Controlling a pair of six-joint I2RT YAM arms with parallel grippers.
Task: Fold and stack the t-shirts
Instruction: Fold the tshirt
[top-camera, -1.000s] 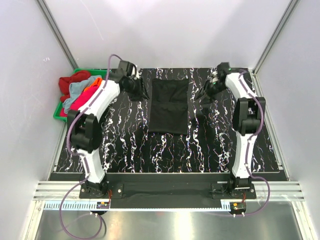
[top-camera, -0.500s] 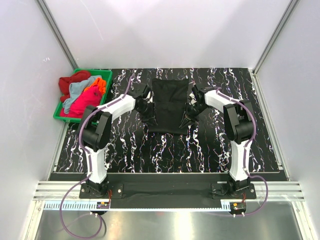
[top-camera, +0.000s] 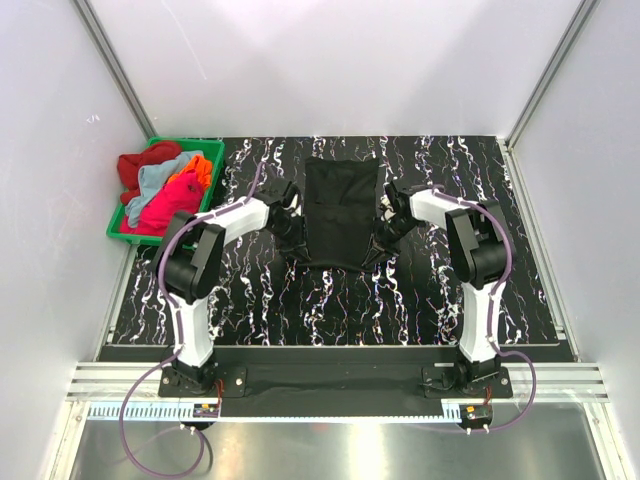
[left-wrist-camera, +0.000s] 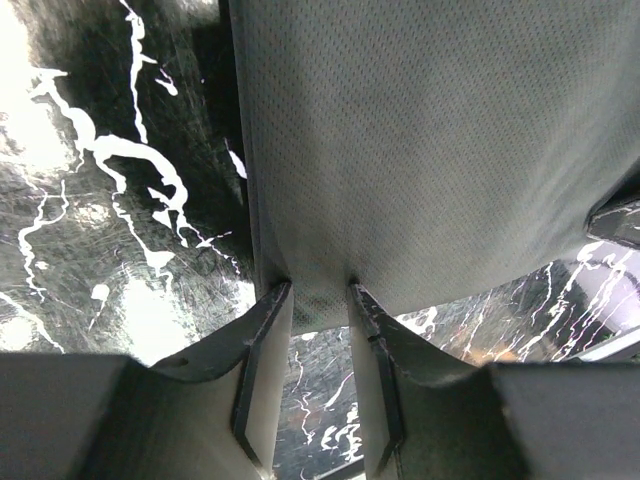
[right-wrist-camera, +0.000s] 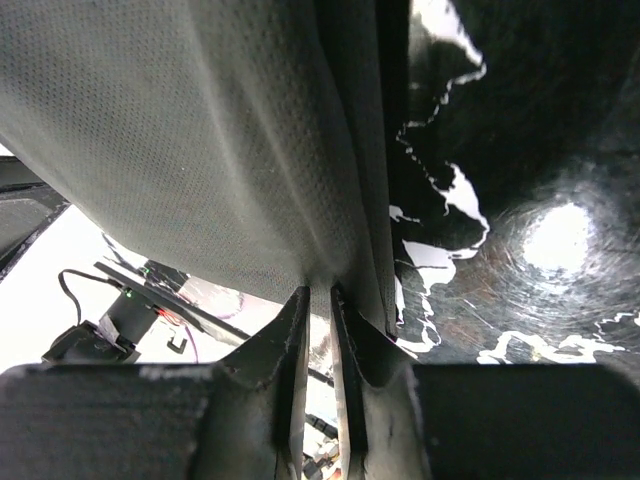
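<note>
Top view: the black t-shirt (top-camera: 340, 210) is lying right of the green bin (top-camera: 190, 144), narrowed lengthwise. The other shirts (top-camera: 165, 195) are waiting inside the bin.

Left wrist: the left gripper (left-wrist-camera: 320, 295) is clamping its near corner.

Right wrist: the right gripper (right-wrist-camera: 320, 295) is pinching the opposite corner.

Most folding and all the stacking looks undone.

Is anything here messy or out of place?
Only the green bin, far left: its shirts lie heaped, and the red t-shirt hangs over the rim. The black t-shirt looks tidy, left pincer and right pincer pinching its near corners.
</note>
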